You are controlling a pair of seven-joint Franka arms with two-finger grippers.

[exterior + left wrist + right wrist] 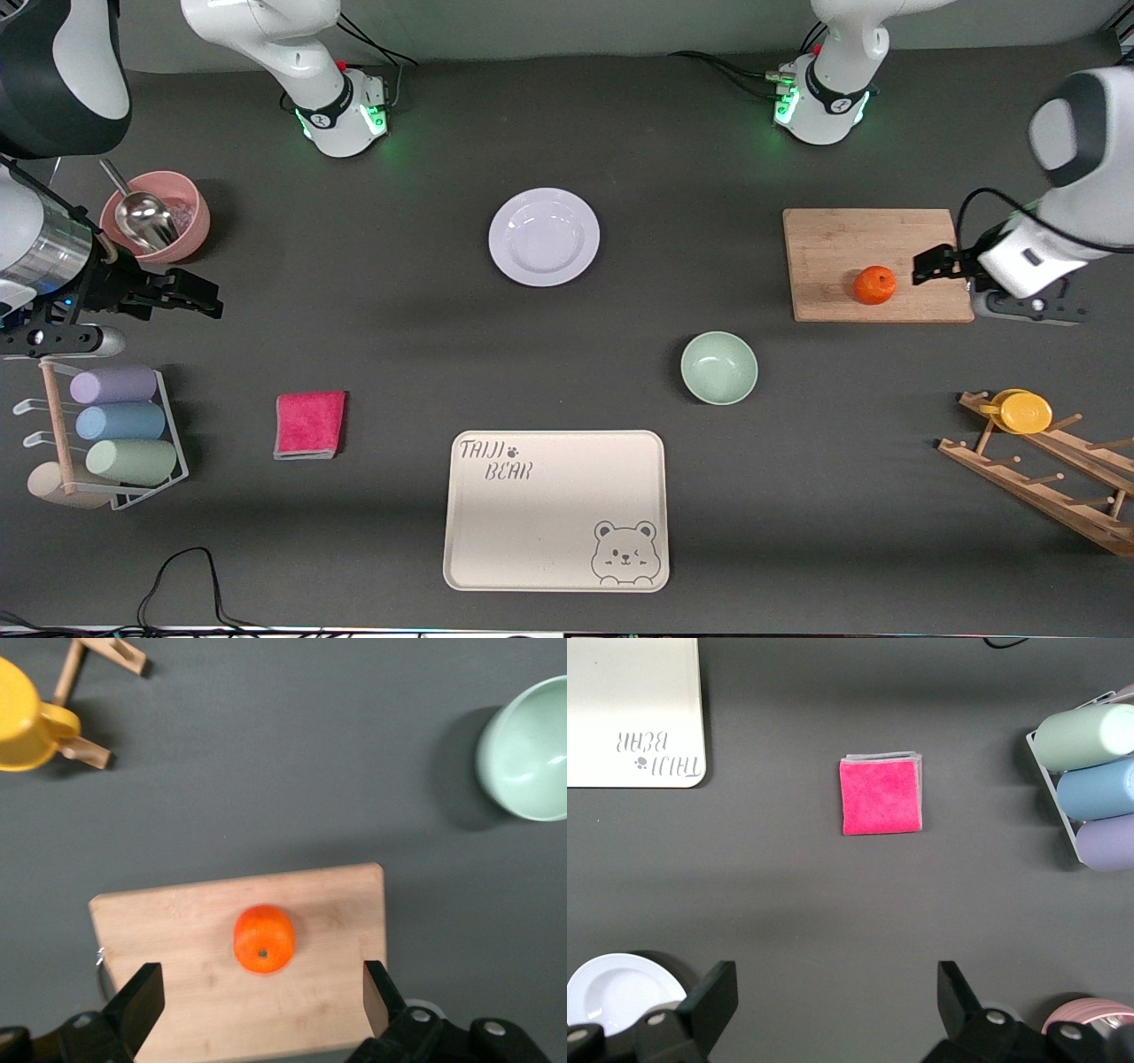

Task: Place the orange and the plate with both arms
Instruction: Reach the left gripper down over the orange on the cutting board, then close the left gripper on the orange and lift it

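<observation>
The left hand (261, 997), fingers spread wide, hangs over the board's (877, 264) edge at the left arm's end of the table, with the orange (874, 284) on the board at its 9 o'clock in the front view. The right hand (837, 1001), fingers also apart, hangs over bare table (372, 301) at the right arm's end. The plate (544, 237) lies mid-table, at the bowl's (718, 367) 10 o'clock and the tray's (555, 509) 12.

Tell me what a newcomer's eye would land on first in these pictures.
The orange stands out most, sitting on a wooden cutting board toward the left arm's end of the table, with the open left gripper hanging over the board beside it. Next is the pale plate alone mid-table, then the bright pink cloth.
</observation>
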